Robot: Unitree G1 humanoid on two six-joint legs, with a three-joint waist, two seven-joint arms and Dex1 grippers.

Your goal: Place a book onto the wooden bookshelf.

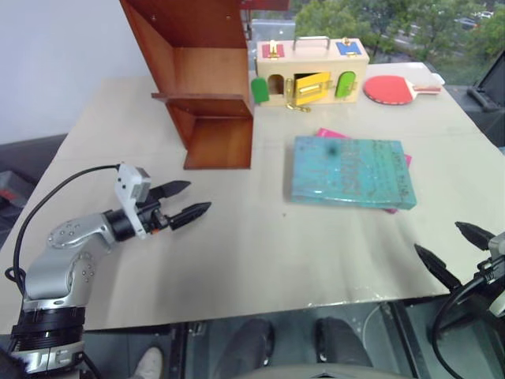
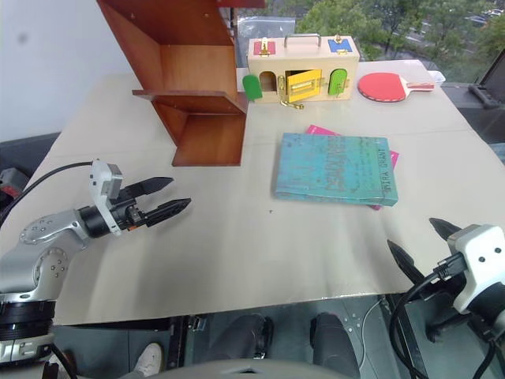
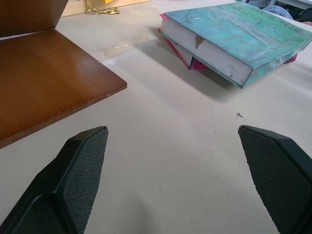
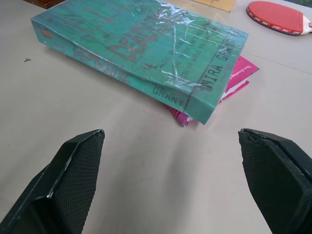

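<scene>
Table: a broad, pale beige tabletop (image 1: 237,245) with a smooth matte surface, carrying everything below.
Book: a thick rectangular teal hardcover book (image 1: 352,172) with a worn, speckled cover under glossy, wrinkled clear wrap; it lies flat on the table's right half, well apart from both grippers. The right wrist view shows dark lettering on its cover and spine, the left wrist view its pale page block.
Pink book: a smaller bright pink book (image 4: 237,73) lies under the teal one, its corners poking out at the far and right edges.
Bookshelf: a tall reddish-brown polished wooden bookshelf (image 1: 207,87) with flat side panels and one horizontal shelf board, open at the front, standing at the far left of the table; its glossy base panel reaches toward the left gripper.
Latch box: a pale wooden box (image 1: 312,73) with a metal handle and green, yellow, red and blue doors, just right of the shelf; a brass chain hangs at the yellow door.
Paddle: a red rubber-faced table tennis paddle (image 1: 390,89) with a light handle, right of the box.
Left gripper: two black, tapered, textured fingers (image 1: 183,202) spread apart, released and grasping nothing, held above the table in front of the shelf.
Right gripper: black fingers (image 1: 450,251) likewise spread wide and empty, at the table's near right edge, pointing toward the teal book.
</scene>
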